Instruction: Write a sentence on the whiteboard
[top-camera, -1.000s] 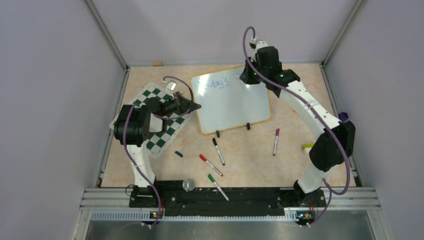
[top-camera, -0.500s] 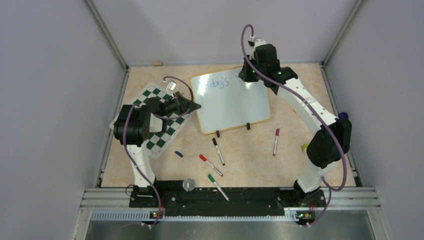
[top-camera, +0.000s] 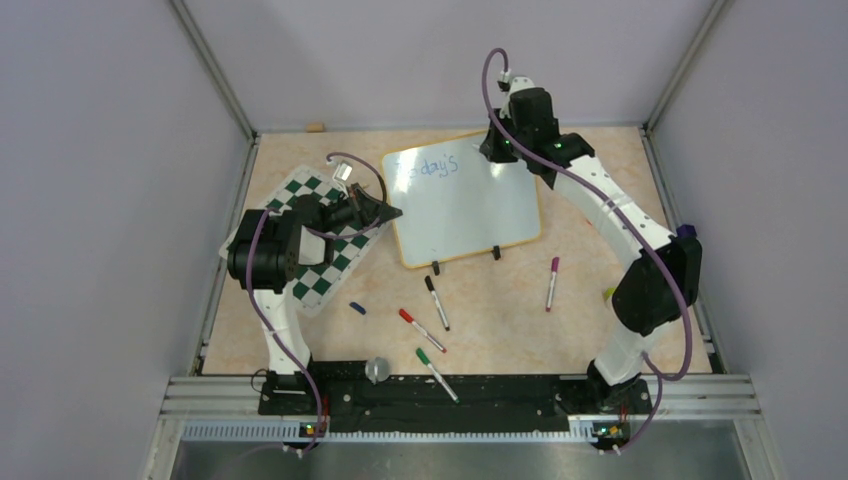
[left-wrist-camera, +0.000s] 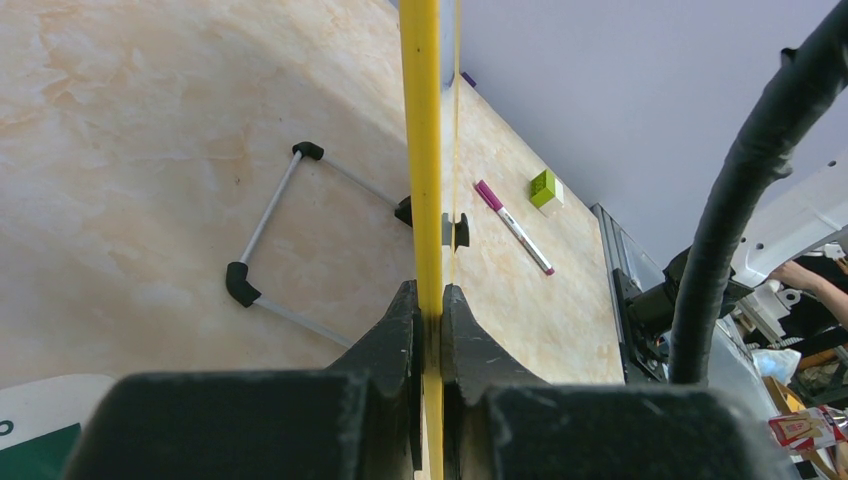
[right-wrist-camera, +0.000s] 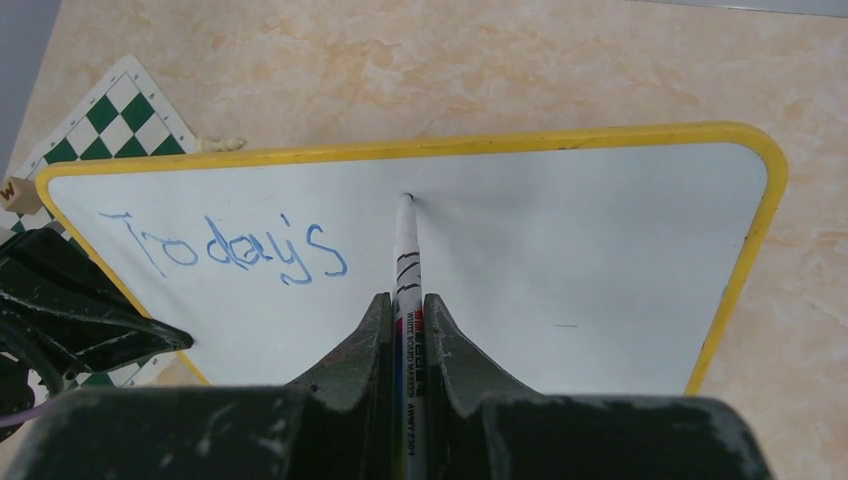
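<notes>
Right arm (top-camera: 610, 210): edged toward the far side since a second ago — jaws pinch a marker (right-wrist-camera: 405, 250), tip on the whiteboard (right-wrist-camera: 600, 280), far centre of the tabletop (top-camera: 500, 300).
Left arm (top-camera: 270, 260): jaws clamp the board's yellow rim (left-wrist-camera: 421, 150).
Sentence (right-wrist-camera: 225, 250): only "Today's", far left.
Risk: clamp slips — board shifts, stroke smears.

— From above, can you see the marker (right-wrist-camera: 406, 250)?
— Only its tip end; the right gripper (top-camera: 610, 210) covers the rest there. In the right wrist view its lower part is hidden between the jaws of the right gripper (right-wrist-camera: 408, 325), and the print on its barrel is too small to read.
— And the whiteboard (right-wrist-camera: 560, 250)?
— That gripper hides part of its far edge. The left wrist camera sees the yellow rim, edge-on.
— The sentence (top-camera: 428, 168)?
— From above, its first letters are too faint to read.
— The green block (top-camera: 608, 293)?
— Mostly behind the right arm.
</notes>
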